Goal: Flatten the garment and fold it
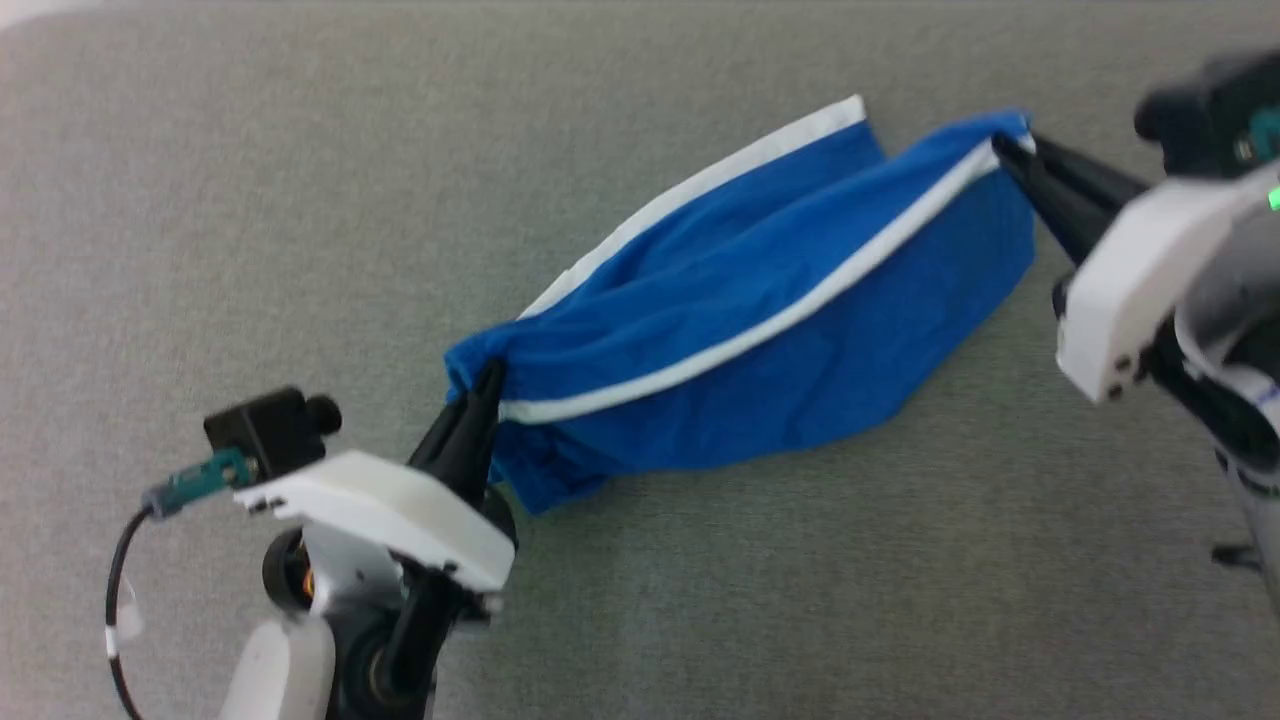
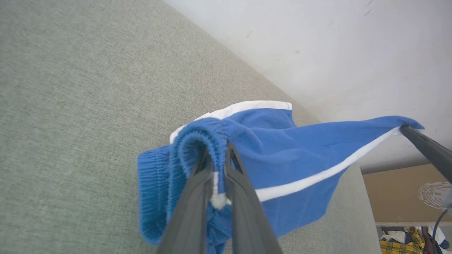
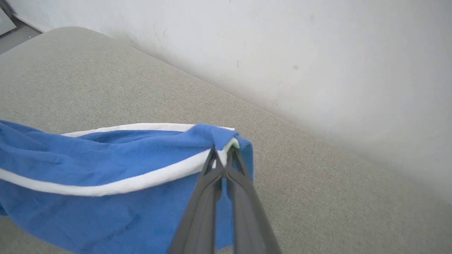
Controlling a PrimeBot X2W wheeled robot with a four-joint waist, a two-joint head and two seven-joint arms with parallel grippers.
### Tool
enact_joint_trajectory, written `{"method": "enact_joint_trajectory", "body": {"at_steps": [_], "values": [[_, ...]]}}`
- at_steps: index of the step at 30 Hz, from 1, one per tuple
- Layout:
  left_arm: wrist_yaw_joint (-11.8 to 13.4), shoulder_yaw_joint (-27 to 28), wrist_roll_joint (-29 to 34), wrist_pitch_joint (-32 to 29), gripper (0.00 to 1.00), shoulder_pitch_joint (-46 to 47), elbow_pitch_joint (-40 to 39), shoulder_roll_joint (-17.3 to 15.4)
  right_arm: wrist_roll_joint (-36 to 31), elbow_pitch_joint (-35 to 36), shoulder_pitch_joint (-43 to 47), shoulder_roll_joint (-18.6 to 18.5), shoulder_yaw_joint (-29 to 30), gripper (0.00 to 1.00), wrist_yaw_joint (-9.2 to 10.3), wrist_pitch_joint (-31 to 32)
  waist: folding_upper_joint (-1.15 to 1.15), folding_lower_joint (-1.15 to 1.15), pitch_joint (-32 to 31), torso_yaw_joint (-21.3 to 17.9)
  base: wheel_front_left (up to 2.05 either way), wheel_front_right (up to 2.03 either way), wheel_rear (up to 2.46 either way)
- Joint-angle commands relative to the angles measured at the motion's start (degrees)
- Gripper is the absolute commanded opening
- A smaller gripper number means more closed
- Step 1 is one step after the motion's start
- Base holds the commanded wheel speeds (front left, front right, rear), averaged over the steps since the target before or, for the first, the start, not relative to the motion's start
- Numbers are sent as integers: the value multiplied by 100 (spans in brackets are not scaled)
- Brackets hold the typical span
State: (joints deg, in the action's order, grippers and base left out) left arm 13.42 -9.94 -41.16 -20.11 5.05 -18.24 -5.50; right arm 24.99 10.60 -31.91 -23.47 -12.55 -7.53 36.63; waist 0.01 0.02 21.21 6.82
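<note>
In the head view, one garment (image 1: 800, 390), a pair of bright blue shorts, hangs stretched between two grippers above a grey cloth surface (image 1: 250, 200), its lower fold sagging to what seems to be contact with that surface, though the blur makes this hard to tell. Two white bands show on it: one side stripe (image 1: 700, 358) running the length of the span and another along the far edge. The left gripper (image 1: 487, 385), at the lower left, has its two dark fingers pinched on the bunched end of the cloth; the right gripper (image 1: 1010, 150), at the upper right, has its two fingers drawn to a point on the opposite corner. In the left wrist view, the left gripper's (image 2: 216, 155) two fingers stand close together with the gathered elastic waistband (image 2: 155, 183) clamped between them, a fold looping over their tips. One finger of the right gripper (image 2: 406, 128) meets the far corner before a white wall (image 2: 317, 42). In the right wrist view, the right gripper's (image 3: 221, 155) two fingers are pressed together on the corner where the side stripe ends, and the garment (image 3: 106, 204) hangs away to that view's left over the grey surface.
</note>
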Motion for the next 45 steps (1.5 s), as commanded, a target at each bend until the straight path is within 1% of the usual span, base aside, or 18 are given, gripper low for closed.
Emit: {"method": "enact_joint_trajectory", "body": {"at_steps": [1, 6, 12, 20, 25, 26, 27, 28, 29, 30, 31, 32, 36, 40, 45], "values": [[47, 14, -11, 44, 0, 229, 93, 50, -27, -217, -340, -40, -149, 0, 4, -5, -1, -2, 439, 329, 0, 0, 0], [136, 12, -94, 201, 0, 675, 368, 141, -92, -967, -1237, -81, -585, 0, 4, -140, -1, -2, 731, 462, 0, 0, 0], [204, -47, -175, 352, 0, 1006, 664, 195, -177, -1969, -1985, -45, -994, 0, 4, -354, -1, -2, 940, 594, 0, 0, 0], [266, -160, -348, 508, 0, 1224, 1117, 232, -211, -3163, -2429, 82, -1411, 0, 4, -747, -1, -2, 1012, 732, 0, 0, 0], [291, -288, -434, 564, 0, 1305, 1388, 244, -171, -3711, -2530, 157, -1613, 0, 4, -927, -1, -2, 1010, 753, 0, 0, 0], [292, -306, -442, 575, 10, 1324, 1431, 245, -153, -3792, -2554, 165, -1650, 0, 4, -951, -1, -2, 1014, 749, 0, 0, 0], [294, -319, -451, 588, 26, 1341, 1466, 246, -131, -3866, -2576, 176, -1684, 2, 4, -971, -1, -2, 1017, 741, 0, 0, 0], [297, -329, -458, 599, 38, 1354, 1493, 247, -105, -3935, -2594, 188, -1714, 16, 4, -970, -1, -2, 1018, 730, 0, 0, 0], [299, -340, -462, 608, 44, 1365, 1516, 248, -75, -3996, -2616, 199, -1737, 36, 4, -962, -1, -2, 1021, 717, 0, 0, 0], [300, -347, -463, 616, 71, 1377, 1535, 248, -50, -4037, -2643, 207, -1763, 69, 4, -969, -1, -2, 1021, 703, 0, 0, 0], [300, -347, -463, 616, 71, 1377, 1535, 248, -50, -4037, -2643, 207, -1763, 69, 4, -969, -1, -2, 1021, 703, 0, 0, 0], [301, -352, -459, 625, 100, 1387, 1554, 248, -23, -4063, -2667, 213, -1791, 100, 4, -989, -1, -2, 1015, 686, 0, 0, 0], [300, -346, -428, 675, 100, 1389, 1615, 226, 138, -4115, -2681, 201, -1886, 100, 4, -1058, -1, -2, 900, 612, 0, 0, 0], [297, -339, -378, 745, 100, 1324, 1601, 175, 346, -4067, -2592, 132, -1922, 100, 4, -1158, -1, -2, 654, 562, 0, 0, 0], [305, -381, -240, 823, 100, 1118, 1502, 45, 579, -3839, -2263, -5, -1734, 100, 4, -1384, -1, -2, 232, 543, 0, 0, 0]]}}
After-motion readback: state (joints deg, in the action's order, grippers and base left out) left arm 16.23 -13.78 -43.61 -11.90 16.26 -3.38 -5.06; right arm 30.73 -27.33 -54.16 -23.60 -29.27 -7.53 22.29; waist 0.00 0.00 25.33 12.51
